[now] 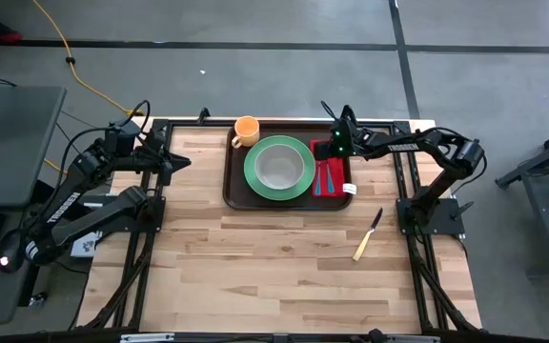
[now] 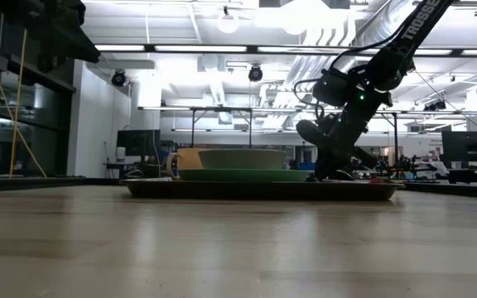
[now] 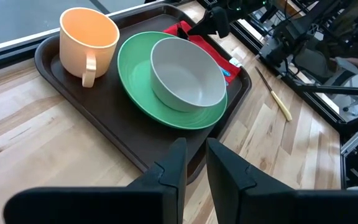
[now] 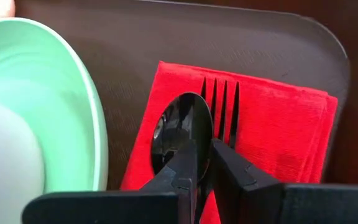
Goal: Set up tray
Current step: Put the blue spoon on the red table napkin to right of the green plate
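Note:
The dark brown tray point(image 1: 235, 193) sits at the table's far middle. It holds an orange cup point(image 1: 246, 131), a green plate point(image 1: 255, 176) with a grey bowl point(image 1: 279, 167) in it, and a red napkin point(image 4: 278, 137) at its right end. A fork point(image 4: 224, 106) and a spoon with black heads and blue handles lie on the napkin. My right gripper point(image 4: 204, 177) stands low over the napkin, shut on the spoon. My left gripper point(image 3: 196, 171) waits at the far left, short of the tray, its fingers a narrow gap apart with nothing between them. My right gripper comes slanting down from the table's right side and has the spoon by its handle. My own fingers point(image 4: 188, 171) hide the place of contact. The spoon's bowl point(image 4: 176, 118) lies on the napkin beside the fork's tines and points away from the fingers.
A knife point(image 1: 368, 235) with a pale handle lies on bare wood to the right of the tray, toward the near side. The wide near half of the table holds nothing else. Black frame rails run along the left and right edges.

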`<state>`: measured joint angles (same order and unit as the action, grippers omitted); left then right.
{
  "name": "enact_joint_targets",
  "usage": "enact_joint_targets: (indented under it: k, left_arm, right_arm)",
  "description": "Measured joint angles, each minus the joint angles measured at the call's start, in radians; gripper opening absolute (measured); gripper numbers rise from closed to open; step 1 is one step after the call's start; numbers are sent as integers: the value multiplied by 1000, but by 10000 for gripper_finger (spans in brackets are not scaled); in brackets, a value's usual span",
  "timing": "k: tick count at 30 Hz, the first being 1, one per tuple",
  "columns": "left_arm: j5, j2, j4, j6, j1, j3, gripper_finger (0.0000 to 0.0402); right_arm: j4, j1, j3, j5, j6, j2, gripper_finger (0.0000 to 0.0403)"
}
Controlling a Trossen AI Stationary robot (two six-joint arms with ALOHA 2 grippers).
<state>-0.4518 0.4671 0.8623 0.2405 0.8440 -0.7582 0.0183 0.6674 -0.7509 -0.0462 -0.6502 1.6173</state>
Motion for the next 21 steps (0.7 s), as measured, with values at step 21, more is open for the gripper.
enact_joint_targets:
  k: [21]
  left_arm:
    - [0, 0, 0, -2, 0, 0, 92]
  right_arm:
    - [-38, 7, 0, 31, -4, 37, 23]
